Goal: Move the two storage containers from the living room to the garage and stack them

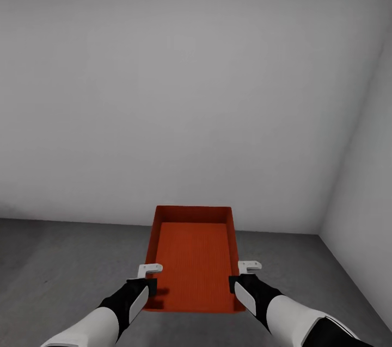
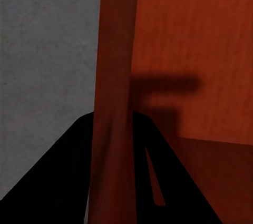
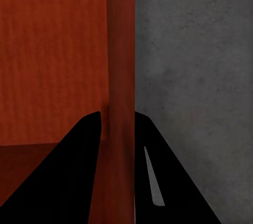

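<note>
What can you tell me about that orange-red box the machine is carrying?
The storage container is an open, lidless rectangular bin of orange-red plastic, with plain tapered walls and a finely ribbed bottom. It is empty. It is held level, long axis pointing away from the robot, above the grey floor near a pale wall corner. The left end effector clamps its left wall and the right end effector its right wall, each with one finger inside and one outside. Nothing else touches it.
</note>
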Controlling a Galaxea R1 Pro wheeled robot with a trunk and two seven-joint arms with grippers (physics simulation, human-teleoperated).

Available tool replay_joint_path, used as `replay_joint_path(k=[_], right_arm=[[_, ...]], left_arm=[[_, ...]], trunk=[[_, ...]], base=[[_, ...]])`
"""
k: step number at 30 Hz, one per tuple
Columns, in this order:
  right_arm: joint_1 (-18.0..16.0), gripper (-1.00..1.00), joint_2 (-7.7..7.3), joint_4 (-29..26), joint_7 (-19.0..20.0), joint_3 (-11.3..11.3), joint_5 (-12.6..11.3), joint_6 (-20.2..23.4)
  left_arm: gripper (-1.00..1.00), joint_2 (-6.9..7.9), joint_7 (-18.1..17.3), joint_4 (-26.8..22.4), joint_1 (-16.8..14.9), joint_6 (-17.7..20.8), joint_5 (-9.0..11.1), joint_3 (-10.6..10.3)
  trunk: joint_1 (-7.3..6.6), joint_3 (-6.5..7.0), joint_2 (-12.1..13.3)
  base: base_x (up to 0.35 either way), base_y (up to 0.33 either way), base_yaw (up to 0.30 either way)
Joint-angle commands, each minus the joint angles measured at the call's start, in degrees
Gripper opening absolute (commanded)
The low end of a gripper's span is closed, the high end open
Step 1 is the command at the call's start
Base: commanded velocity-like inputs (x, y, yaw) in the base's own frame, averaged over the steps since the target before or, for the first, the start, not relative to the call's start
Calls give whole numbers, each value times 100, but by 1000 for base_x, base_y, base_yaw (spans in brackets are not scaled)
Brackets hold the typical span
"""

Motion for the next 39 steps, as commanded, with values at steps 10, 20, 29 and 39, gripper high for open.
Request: replay_joint_path(k=[10, 20, 29, 39], right_arm=[[-7, -100, -3, -12, -56, -62, 197, -171], [-7, -100, -3, -13, -56, -62, 198, -171], [-7, -100, -3, -12, -56, -62, 198, -171], [-7, -100, -3, -13, -56, -62, 197, -171]], left_arm=[[-100, -7, 81, 4, 8, 61, 32, -53], [-100, -7, 80, 4, 8, 74, 72, -52], [-100, -47, 65, 4, 8, 102, 72, -53], [-100, -69, 79, 9, 8, 104, 72, -50]], trunk=[[2, -2, -5], [68, -56, -125], [265, -218, -486], [485, -397, -887]], base=[[0, 0, 0], [0, 0, 0], [0, 0, 0], [0, 0, 0]])
